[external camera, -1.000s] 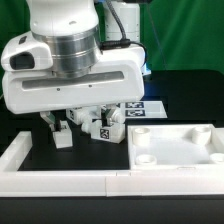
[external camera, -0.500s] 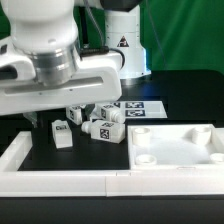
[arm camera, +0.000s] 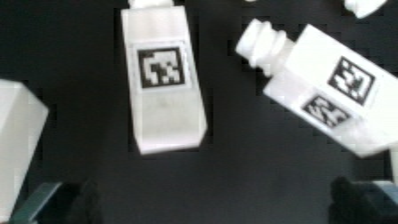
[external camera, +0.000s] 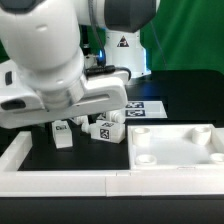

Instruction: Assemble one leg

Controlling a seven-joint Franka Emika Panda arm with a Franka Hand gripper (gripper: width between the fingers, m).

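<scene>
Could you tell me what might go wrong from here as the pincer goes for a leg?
1. In the wrist view one leg has a tilted second leg close beside it, so the open pincer might nudge or catch both while descending.
2. No leg lies between its fingers yet, so closing now would grasp nothing.

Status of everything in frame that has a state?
gripper: open, empty, above the legs
middle leg: lying flat, tag up, not gripped
second leg: lying flat, tags up, not gripped
panel: flat on table, visible holes empty
</scene>
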